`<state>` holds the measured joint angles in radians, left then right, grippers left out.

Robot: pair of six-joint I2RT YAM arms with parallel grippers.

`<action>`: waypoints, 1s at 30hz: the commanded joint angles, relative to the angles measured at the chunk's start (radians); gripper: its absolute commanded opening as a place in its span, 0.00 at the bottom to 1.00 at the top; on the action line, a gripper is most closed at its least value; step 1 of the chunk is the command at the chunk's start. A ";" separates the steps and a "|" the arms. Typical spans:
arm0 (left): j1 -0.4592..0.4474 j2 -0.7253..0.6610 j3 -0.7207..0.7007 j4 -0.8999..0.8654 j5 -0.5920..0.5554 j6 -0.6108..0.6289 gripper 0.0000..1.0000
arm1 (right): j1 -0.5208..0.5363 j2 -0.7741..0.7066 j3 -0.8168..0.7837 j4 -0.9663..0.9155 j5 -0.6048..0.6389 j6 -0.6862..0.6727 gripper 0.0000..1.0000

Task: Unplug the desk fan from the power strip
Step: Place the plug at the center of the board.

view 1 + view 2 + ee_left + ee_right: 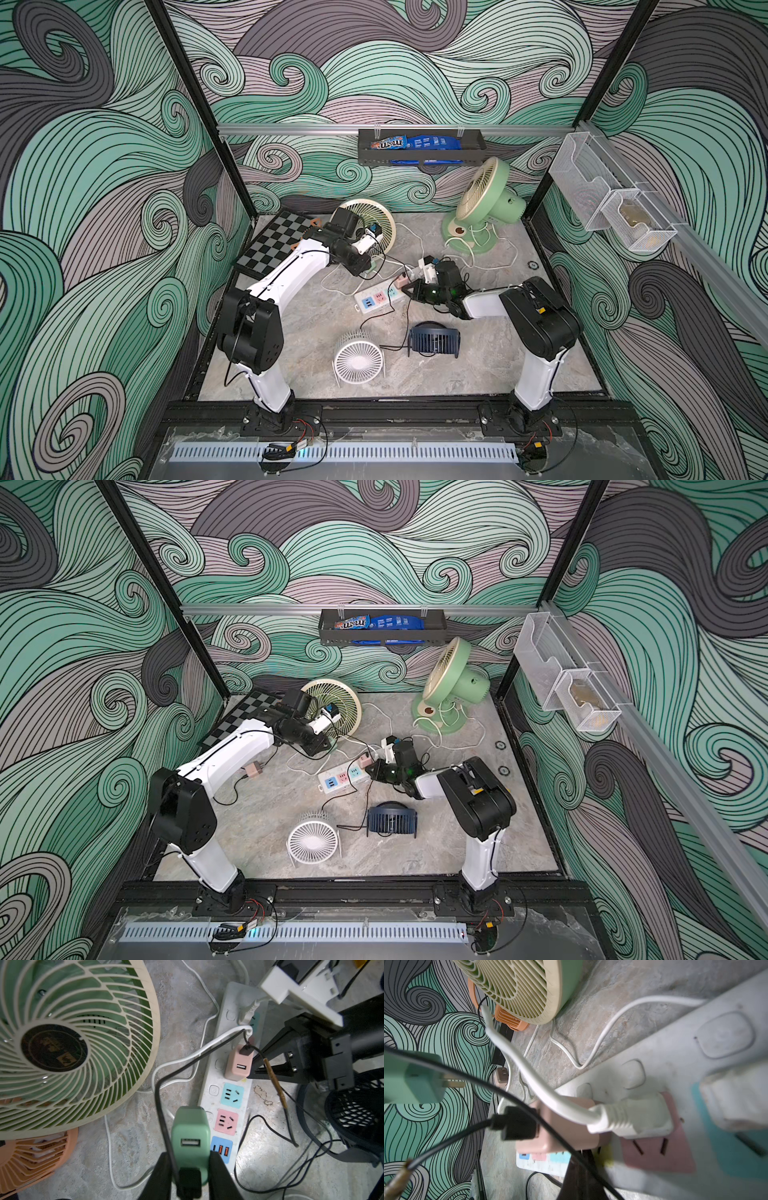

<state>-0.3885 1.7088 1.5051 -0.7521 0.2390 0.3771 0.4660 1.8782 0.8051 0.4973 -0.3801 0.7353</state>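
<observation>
Now left jaws clamp the green plug (190,1136), right jaws together; we risk the black cable (157,1095) tugging the pink plug (239,1064).

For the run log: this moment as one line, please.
left fingers: holding green adapter, unplugged | right fingers: shut, at power strip | pink adapter: plugged in

Your only broad free room is the bare table (469,374) at the front, beside the white fan (358,360) and navy fan (434,340). The power strip (380,296) is crowded: the pink adapter (239,1064) stands on it, the right end effector (407,290) sits closed just beside that, and a black cord (160,1105) arches past the green adapter (190,1132) clamped in your left end effector (190,1155) and over the strip. The cream-grilled fan (370,224) blocks the far side.
</observation>
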 commanded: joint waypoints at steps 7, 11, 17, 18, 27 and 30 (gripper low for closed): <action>0.007 -0.079 0.012 -0.054 0.164 0.022 0.00 | -0.017 -0.138 -0.005 -0.150 0.010 -0.056 0.01; -0.001 -0.094 0.029 -0.049 0.212 0.013 0.00 | -0.063 -0.245 -0.012 -0.179 -0.004 -0.068 0.02; -0.054 -0.126 0.053 -0.149 0.300 0.075 0.00 | -0.136 -0.397 -0.028 -0.258 -0.008 -0.111 0.04; -0.069 -0.138 0.053 -0.172 0.311 0.099 0.00 | -0.147 -0.418 -0.033 -0.267 -0.002 -0.113 0.04; -0.155 -0.202 0.076 -0.429 0.341 0.251 0.00 | -0.199 -0.491 -0.058 -0.281 0.028 -0.121 0.04; -0.164 -0.236 0.042 -0.486 0.335 0.299 0.00 | -0.199 -0.496 -0.071 -0.264 0.013 -0.102 0.04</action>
<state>-0.5461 1.5063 1.5532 -1.1198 0.5457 0.5934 0.2691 1.4006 0.7536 0.2348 -0.3641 0.6319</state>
